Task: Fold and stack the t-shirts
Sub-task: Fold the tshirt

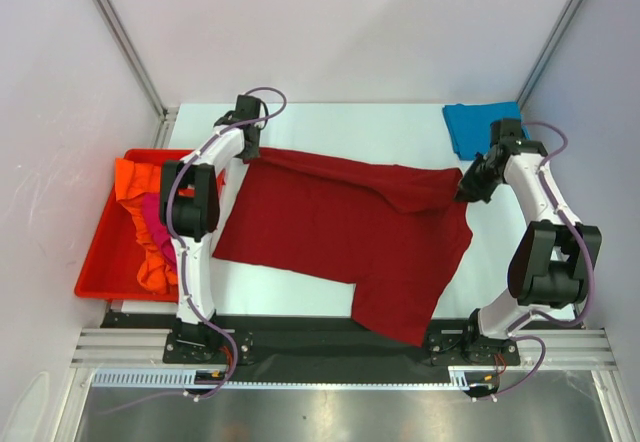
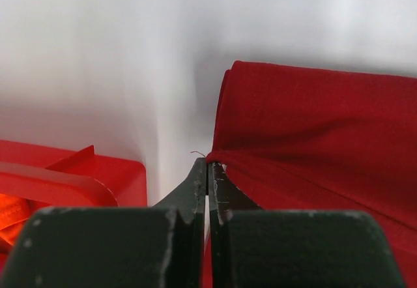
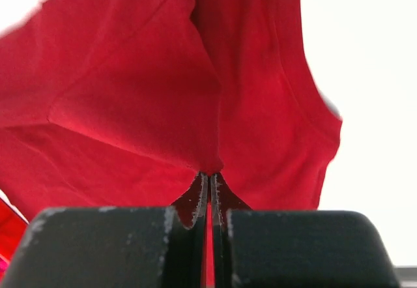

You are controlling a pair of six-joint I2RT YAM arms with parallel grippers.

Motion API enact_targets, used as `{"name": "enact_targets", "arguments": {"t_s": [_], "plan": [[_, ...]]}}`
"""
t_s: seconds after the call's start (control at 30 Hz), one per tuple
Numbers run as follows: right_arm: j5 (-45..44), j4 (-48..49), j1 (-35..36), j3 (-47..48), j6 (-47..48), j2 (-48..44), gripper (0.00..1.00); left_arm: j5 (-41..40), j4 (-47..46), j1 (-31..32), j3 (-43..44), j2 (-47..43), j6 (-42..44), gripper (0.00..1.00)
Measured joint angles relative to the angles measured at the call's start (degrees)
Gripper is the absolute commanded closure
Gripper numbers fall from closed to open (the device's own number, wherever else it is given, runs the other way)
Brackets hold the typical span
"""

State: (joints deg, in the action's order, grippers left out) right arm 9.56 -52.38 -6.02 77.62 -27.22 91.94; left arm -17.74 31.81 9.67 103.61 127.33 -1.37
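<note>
A dark red t-shirt (image 1: 340, 227) lies spread across the middle of the white table, its lower right part hanging over the front edge. My left gripper (image 1: 250, 149) is shut on its far left corner (image 2: 215, 156). My right gripper (image 1: 466, 190) is shut on its far right edge (image 3: 215, 167), which is lifted and bunched. The shirt fills the right wrist view (image 3: 163, 92). A bright blue t-shirt (image 1: 478, 127) lies folded at the far right corner. Orange (image 1: 133, 184) and magenta-pink (image 1: 157, 224) t-shirts lie crumpled in the red bin.
The rigid red plastic bin (image 1: 100, 262) stands at the left edge of the table; its corner shows in the left wrist view (image 2: 98, 174). Enclosure walls and metal posts surround the table. A black strip runs along the table's front edge (image 1: 300, 337).
</note>
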Motion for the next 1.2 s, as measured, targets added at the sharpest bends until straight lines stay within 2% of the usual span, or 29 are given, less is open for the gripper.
{"name": "enact_targets", "arguments": {"t_s": [0.23,0.37,0.47,0.7,0.9,1.2], "plan": [[3.17,-0.31,-0.33,-7.26,-1.70,-2.16,1.00,-0.39,2.23,0.00,-0.13,-0.04,0.15,1.00],[4.39,0.24,-1.07,-7.65,-2.64,-2.19,0.99,-0.35,2.56,0.00,-0.13,-0.04,0.17,1.00],[4.90,0.42,-1.36,-7.45,-3.21,-2.19,0.95,-0.35,2.84,0.04,-0.13,-0.04,0.17,1.00],[5.33,2.16,-1.42,-8.55,-3.89,-2.19,0.97,-0.42,4.11,0.33,-0.13,-0.02,0.09,1.00],[4.17,2.80,-1.40,-12.02,-3.54,-2.19,1.00,-0.44,5.53,0.70,-0.13,-0.02,-0.15,1.00],[-0.24,1.27,-1.46,-9.51,0.15,-2.19,1.00,-0.72,6.51,1.38,-0.90,-0.02,-0.22,1.00]]}}
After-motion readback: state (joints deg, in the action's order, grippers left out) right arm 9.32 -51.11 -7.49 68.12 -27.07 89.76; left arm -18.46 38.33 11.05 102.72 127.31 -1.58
